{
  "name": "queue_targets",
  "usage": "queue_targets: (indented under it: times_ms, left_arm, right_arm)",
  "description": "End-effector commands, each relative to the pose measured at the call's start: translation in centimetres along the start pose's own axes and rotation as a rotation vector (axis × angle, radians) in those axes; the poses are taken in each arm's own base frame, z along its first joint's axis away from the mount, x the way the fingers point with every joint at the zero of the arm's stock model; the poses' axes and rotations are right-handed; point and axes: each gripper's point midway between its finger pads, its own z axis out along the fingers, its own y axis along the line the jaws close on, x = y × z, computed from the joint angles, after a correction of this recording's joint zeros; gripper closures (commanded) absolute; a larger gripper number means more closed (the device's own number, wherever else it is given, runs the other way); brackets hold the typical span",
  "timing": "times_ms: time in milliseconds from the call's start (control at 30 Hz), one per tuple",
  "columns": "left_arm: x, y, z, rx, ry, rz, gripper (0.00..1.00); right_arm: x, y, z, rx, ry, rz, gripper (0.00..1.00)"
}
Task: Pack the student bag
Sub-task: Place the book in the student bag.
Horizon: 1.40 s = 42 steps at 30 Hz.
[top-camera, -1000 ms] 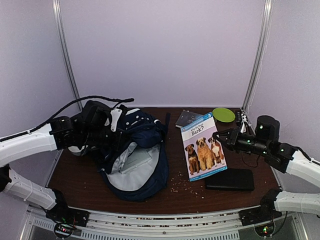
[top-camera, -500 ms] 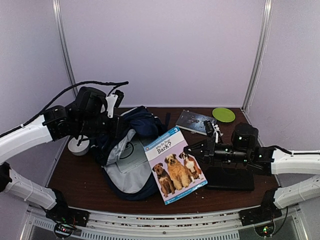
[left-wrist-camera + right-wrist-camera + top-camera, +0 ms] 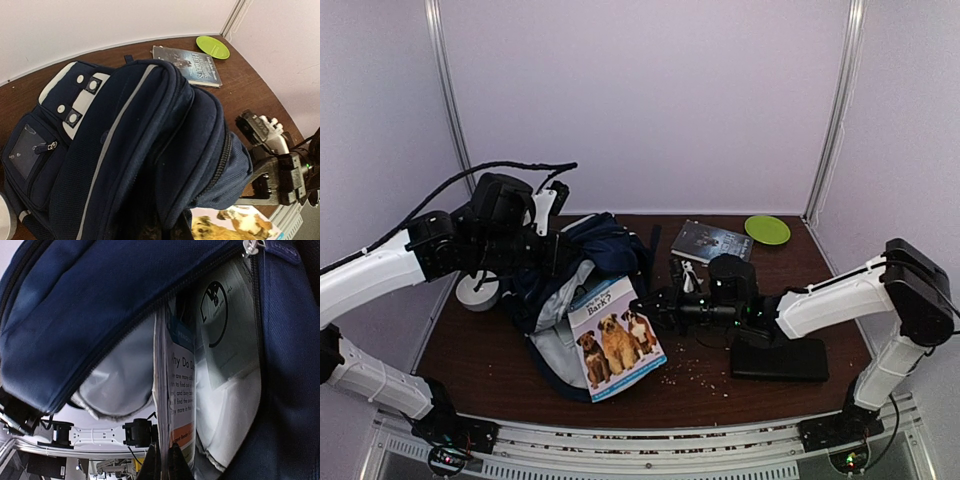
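The navy student bag lies at the left middle of the table, its mouth open toward the front and its grey lining showing. My left gripper is shut on the bag's upper flap and holds it raised; in the left wrist view the gripper is buried in the navy fabric. My right gripper is shut on a dog picture book, whose left part overlaps the bag's mouth. In the right wrist view the book is edge-on between the shut fingers, inside the opening.
A dark book and a green disc lie at the back right. A flat black case lies under my right arm. A grey-and-white round object sits left of the bag. Crumbs dot the table front.
My right arm has carried the dog book leftward from the right of the table to the bag's mouth. My left gripper lifted the bag's flap a second ago and now holds still.
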Motion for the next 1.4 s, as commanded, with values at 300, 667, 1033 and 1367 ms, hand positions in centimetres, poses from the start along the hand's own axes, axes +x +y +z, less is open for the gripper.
queue_targets:
  times_ms: [300, 667, 1033, 1367]
  left_arm:
    - [-6.5, -3.0, -2.9, 0.137, -0.273, -0.07, 1.0]
    - [-5.7, -2.8, -1.0, 0.114, -0.239, -0.067, 1.0]
    - [-8.6, -3.4, 0.2, 0.088, -0.3, -0.071, 1.0]
    - [-10.8, -5.0, 1.1, 0.122, -0.323, -0.074, 1.0]
  right_arm:
    - [-2.7, -5.0, 4.1, 0.202, -0.084, -0.027, 0.54]
    - [-3.7, -4.6, -2.6, 0.408, -0.155, -0.179, 0.28]
    - [4.8, -3.0, -4.2, 0.302, 0.018, -0.104, 0.3]
    - [6.1, -5.2, -3.3, 0.295, 0.046, -0.026, 0.33]
